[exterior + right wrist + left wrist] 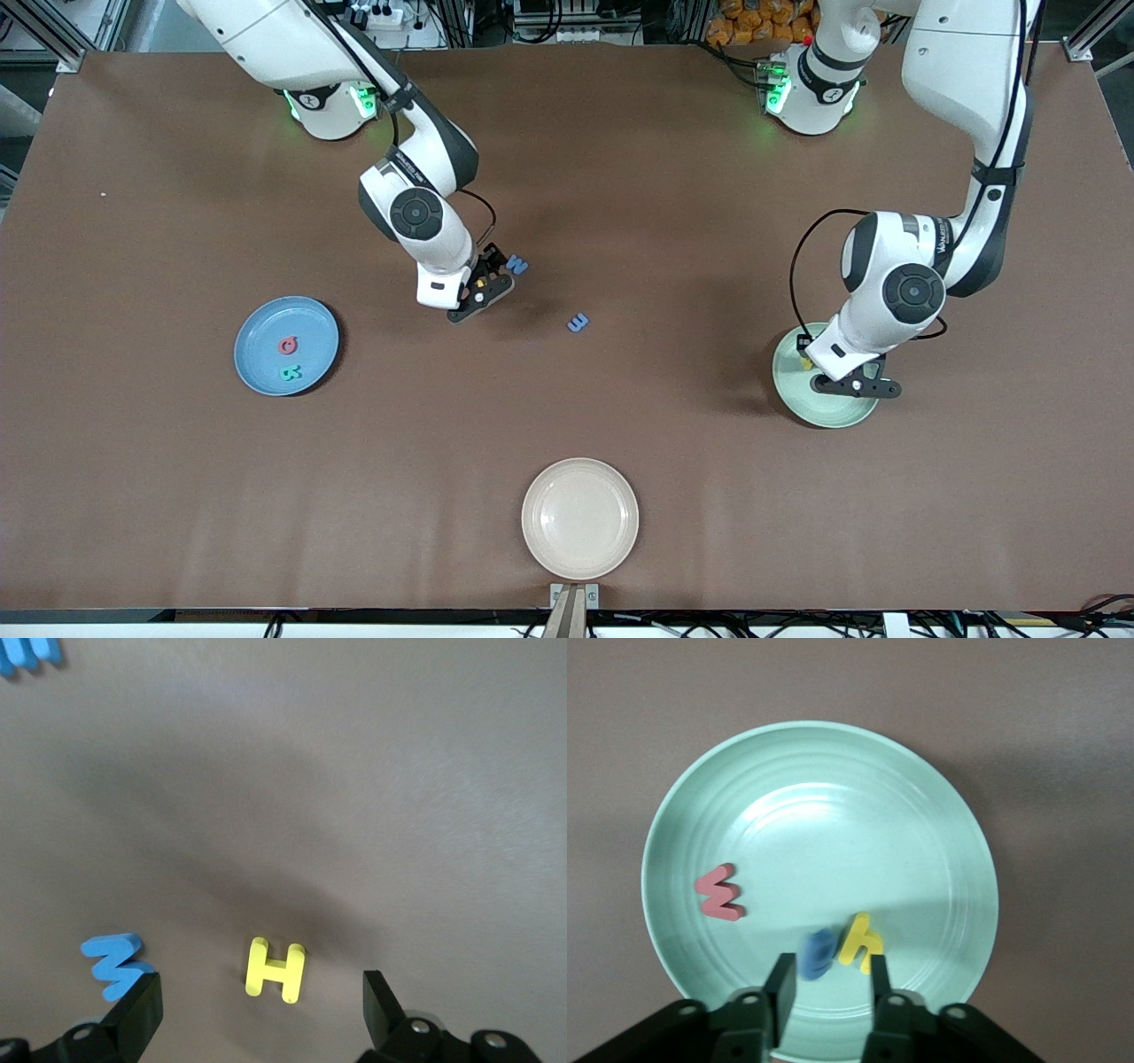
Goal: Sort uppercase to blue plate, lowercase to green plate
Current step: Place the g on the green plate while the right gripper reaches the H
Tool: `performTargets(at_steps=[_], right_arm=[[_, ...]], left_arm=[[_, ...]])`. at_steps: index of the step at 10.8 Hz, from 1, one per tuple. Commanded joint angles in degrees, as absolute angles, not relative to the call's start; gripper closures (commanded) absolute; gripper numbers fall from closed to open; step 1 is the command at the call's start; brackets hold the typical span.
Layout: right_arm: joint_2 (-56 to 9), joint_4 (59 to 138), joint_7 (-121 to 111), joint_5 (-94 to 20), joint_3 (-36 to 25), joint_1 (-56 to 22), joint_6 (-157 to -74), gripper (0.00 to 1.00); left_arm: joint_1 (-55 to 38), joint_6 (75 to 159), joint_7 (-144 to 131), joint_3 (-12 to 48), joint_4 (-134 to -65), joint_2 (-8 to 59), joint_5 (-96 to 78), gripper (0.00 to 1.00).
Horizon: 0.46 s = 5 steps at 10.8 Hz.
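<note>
Brown table (620, 177) — right tool (261, 1005) open over yellow H (275, 969); left tool (830, 979) open over green plate (939, 815).

Bright, even overhead light; soft arm shadows on brown table (673, 443); glare on green plate (833, 815) ridges; blue letter (816, 954) motion-blurred in left wrist view; green base LEDs glow.
</note>
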<state>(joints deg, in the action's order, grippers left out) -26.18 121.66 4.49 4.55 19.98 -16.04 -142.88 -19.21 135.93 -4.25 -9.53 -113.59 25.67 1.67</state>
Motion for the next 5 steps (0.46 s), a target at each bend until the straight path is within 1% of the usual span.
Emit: performTargets(at_steps=[1,3,5], right_arm=[[-26.6,123.7,5.4,4.7,19.8,-16.4,-145.8,0.00],[-27.0,123.8,7.1,4.8,19.6,-17.1,-145.8,0.00],[-27.6,123.8,13.9,10.9,19.2,-18.1,-145.8,0.00]], left_arm=[[-19.3,136.3,-3.3,-10.0,-114.3,24.0,2.1,0.00],[-19.9,136.1,-3.7,-9.9,-113.5,23.2,2.1,0.00],[-20.3,134.7,-4.2,-9.6,-112.3,22.4,2.0,0.00]])
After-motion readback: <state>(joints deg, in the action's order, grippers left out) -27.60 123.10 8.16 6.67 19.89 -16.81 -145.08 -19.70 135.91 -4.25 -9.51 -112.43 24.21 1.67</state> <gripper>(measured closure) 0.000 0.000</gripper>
